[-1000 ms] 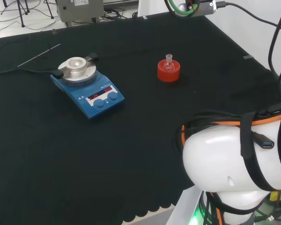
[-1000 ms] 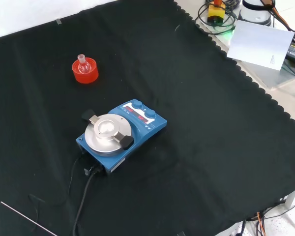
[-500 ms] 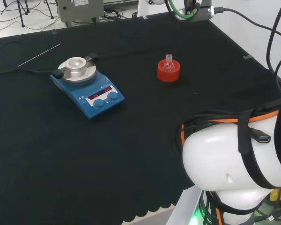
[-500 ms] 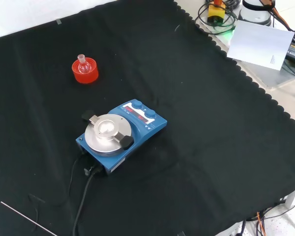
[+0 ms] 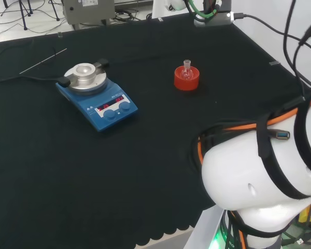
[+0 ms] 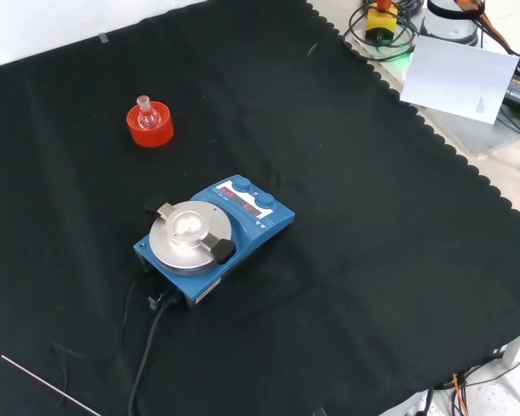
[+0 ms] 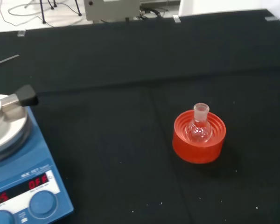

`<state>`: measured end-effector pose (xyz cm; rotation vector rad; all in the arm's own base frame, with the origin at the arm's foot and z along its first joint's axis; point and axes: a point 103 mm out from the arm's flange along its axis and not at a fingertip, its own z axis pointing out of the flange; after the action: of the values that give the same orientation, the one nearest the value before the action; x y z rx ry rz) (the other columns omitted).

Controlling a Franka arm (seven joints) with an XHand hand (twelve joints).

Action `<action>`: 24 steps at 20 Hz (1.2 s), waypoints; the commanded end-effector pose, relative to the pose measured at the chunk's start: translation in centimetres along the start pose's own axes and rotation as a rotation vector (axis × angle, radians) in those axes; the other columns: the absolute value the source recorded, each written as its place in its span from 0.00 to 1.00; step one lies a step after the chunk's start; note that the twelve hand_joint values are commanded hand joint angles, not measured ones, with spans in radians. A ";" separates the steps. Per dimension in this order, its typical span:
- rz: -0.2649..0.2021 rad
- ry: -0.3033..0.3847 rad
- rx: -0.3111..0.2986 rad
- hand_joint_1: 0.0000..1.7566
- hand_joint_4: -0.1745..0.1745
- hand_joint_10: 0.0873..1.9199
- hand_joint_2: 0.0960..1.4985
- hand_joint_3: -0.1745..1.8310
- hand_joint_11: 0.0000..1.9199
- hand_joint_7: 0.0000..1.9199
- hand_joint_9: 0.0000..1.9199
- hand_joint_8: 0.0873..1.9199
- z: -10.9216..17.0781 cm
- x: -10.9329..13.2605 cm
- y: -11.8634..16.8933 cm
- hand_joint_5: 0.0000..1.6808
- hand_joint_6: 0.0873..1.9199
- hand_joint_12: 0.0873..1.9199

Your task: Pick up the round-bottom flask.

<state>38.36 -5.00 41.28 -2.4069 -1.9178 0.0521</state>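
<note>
Nothing done yet: round-bottom flask (image 7: pixel 199 127) upright in red ribbed stand (image 7: pixel 199 137), upper left of front view, right of centre in wrist view, untouched. Blue stirrer plate (image 6: pixel 212 237) well apart. Hand's state: cannot tell. Approach, grasp, lift all left

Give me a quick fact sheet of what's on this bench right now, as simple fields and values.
surface: black cloth
target: small clear round-bottom flask, upright
flask support: red ribbed stand, flask sits in it
other device: blue stirrer plate with a round metal top, standing apart from the stand
cable: runs from the stirrer plate toward the near edge in the front view
loose item: thin rod lying on the cloth
flask status: not yet picked up
</note>
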 end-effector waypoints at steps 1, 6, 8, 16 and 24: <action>0.071 0.044 0.011 0.30 0.41 0.34 0.70 0.22 0.00 0.04 0.11 0.27 2.4 -2.9 5.6 0.17 0.00 0.61; 0.101 0.078 0.019 0.31 0.40 0.34 0.68 0.23 0.00 0.04 0.11 0.27 4.6 -4.6 8.6 0.19 0.00 0.61; 0.114 0.083 0.025 0.32 0.40 0.34 0.67 0.25 0.00 0.04 0.11 0.28 5.5 -5.4 9.8 0.19 0.00 0.61; 0.177 0.101 0.056 0.38 0.38 0.34 0.54 0.32 0.00 0.06 0.12 0.29 10.0 -8.6 15.0 0.21 0.00 0.61; 0.227 0.132 0.087 0.40 0.36 0.35 0.50 0.35 0.00 0.08 0.14 0.30 15.0 -10.9 19.4 0.25 0.00 0.64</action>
<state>50.52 -15.83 28.28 -2.4572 -1.6279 0.0512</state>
